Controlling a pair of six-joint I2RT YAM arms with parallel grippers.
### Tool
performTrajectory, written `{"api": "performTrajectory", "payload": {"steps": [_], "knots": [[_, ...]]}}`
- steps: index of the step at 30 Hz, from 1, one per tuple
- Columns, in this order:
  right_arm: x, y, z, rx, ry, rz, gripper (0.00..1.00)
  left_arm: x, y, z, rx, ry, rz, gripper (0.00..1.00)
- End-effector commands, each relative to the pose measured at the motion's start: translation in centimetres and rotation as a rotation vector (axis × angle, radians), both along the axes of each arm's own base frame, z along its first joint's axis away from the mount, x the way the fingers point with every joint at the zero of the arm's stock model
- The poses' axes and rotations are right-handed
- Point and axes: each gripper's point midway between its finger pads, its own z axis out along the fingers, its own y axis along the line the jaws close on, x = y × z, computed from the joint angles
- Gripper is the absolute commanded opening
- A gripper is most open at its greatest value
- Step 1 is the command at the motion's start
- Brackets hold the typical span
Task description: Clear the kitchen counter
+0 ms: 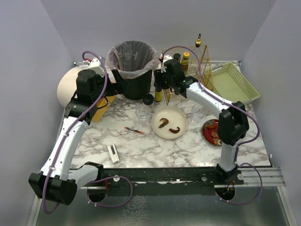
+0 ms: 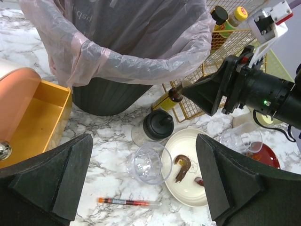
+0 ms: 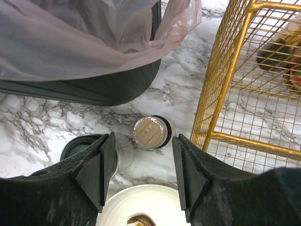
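The kitchen counter [image 1: 141, 146] is white marble with grey veins. My left gripper [image 1: 118, 81] is open and empty, up beside the black bin; in the left wrist view [image 2: 146, 181] it hangs above a clear glass [image 2: 151, 163] and a red tube [image 2: 127, 202]. My right gripper [image 1: 161, 81] is open, its fingers on either side of and just above the cap of a yellow-labelled bottle [image 3: 150, 132], without touching it. The bottle [image 1: 159, 94] stands between the bin and the gold basket. A cream plate [image 1: 169, 123] holds brown scraps.
A black bin with a pink bag [image 1: 133, 63] stands at the back. A gold wire basket [image 1: 190, 70] holds bottles, with a green tray [image 1: 233, 84] to its right. There is also a black-lidded jar [image 1: 148, 100], a second glass [image 1: 197, 112], a red plate [image 1: 211, 133], a white stick [image 1: 113, 153] and a bread box [image 1: 68, 87].
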Motion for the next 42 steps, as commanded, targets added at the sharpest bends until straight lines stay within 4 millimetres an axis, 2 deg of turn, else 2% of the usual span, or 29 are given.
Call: {"api": "performTrajectory", "payload": {"steps": [1, 13, 19, 24, 27, 29, 33, 37, 42], "knots": [[1.2, -0.3, -0.2, -0.028, -0.020, -0.041, 0.59, -0.3, 0.1, 0.1, -0.004, -0.010, -0.006, 0.99], [2.4, 0.4, -2.6, -0.074, 0.003, -0.030, 0.59, -0.5, 0.0, 0.1, -0.012, -0.003, -0.011, 0.99], [2.8, 0.5, -3.7, -0.089, 0.011, -0.029, 0.53, -0.6, 0.1, -0.1, -0.005, 0.000, -0.008, 0.99], [2.5, 0.6, -3.5, -0.070, 0.003, -0.020, 0.39, -0.7, 0.1, -0.1, -0.003, 0.000, -0.008, 0.99], [2.1, 0.7, -2.4, -0.052, -0.007, -0.005, 0.31, -0.7, 0.2, -0.2, -0.002, 0.004, -0.006, 0.99], [1.7, 0.7, -1.0, -0.030, -0.022, 0.006, 0.26, -0.6, 0.3, -0.5, 0.006, 0.007, -0.002, 0.99], [0.3, 0.7, 3.7, 0.031, -0.079, 0.035, 0.18, -0.3, 0.6, -0.4, 0.022, 0.005, 0.014, 0.99], [-1.0, -0.1, 8.4, 0.063, -0.124, 0.045, 0.01, -0.1, 0.5, -0.2, 0.027, 0.005, 0.009, 0.99], [-2.0, -2.2, 11.9, 0.048, -0.172, 0.012, 0.00, -0.1, 0.7, 0.1, 0.054, -0.001, 0.004, 0.99]]}}
